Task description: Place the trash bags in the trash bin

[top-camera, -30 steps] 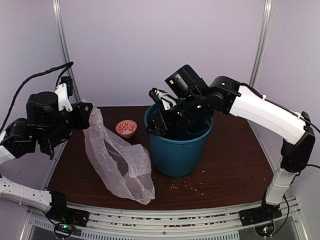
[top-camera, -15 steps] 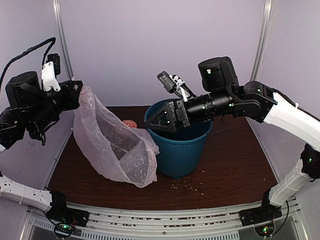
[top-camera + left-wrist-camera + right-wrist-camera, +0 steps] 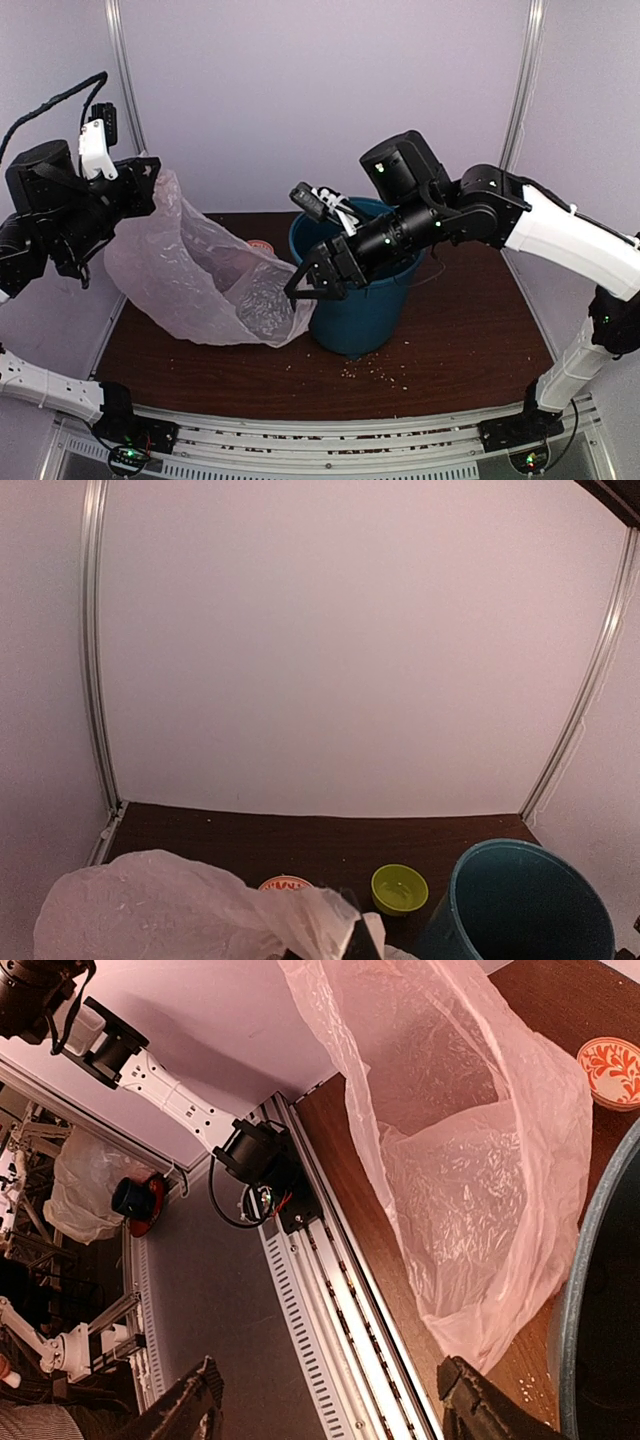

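The pale-pink translucent trash bag (image 3: 205,275) hangs from my left gripper (image 3: 150,185), which is shut on its top edge high above the table's left side. The bag's lower end rests against the left wall of the teal-blue trash bin (image 3: 365,300). In the left wrist view the bag (image 3: 170,910) bunches at my fingertips (image 3: 348,942). My right gripper (image 3: 308,284) is open and empty, beside the bin's left rim, close to the bag's lower end. The right wrist view shows the bag (image 3: 470,1150) ahead of the spread fingers (image 3: 195,1405) and the bin's rim (image 3: 585,1290).
A small red-patterned bowl (image 3: 285,883) and a lime-green bowl (image 3: 399,888) sit on the dark table behind the bag and bin. Crumbs lie in front of the bin (image 3: 375,372). White walls enclose the back and sides. The metal rail (image 3: 330,1290) runs along the table's near edge.
My left gripper has kept the bag raised and its lower end has swung against the bin. My right gripper has risen a little at the bin's left side.
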